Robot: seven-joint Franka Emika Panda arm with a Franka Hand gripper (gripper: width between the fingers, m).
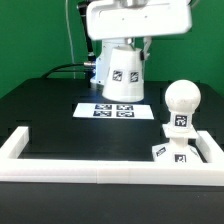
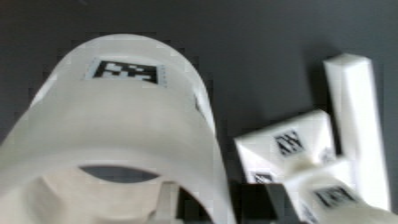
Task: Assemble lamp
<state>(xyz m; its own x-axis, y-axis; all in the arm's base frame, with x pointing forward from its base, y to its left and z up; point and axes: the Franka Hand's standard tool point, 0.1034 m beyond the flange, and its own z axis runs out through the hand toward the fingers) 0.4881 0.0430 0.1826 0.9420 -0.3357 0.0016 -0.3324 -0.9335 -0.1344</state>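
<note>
My gripper (image 1: 124, 42) is shut on the white tapered shade (image 1: 123, 70) and holds it by its wall, off the table behind the marker board (image 1: 114, 110). In the wrist view the shade (image 2: 125, 120) fills much of the picture's left half, with its tag on the far end; one finger is inside its rim and the other outside, and the gripper (image 2: 214, 206) pinches the wall. The round-headed bulb (image 1: 183, 100) stands upright on the base with sloping sides at the exterior view's right. Base and bulb show blurred in the wrist view (image 2: 288, 143), beside the shade.
The long white rail frame (image 1: 100, 172) runs along the front of the table, with arms at both ends. The base sits in its corner at the exterior view's right. The rail also shows in the wrist view (image 2: 350, 100). Cables hang behind the arm.
</note>
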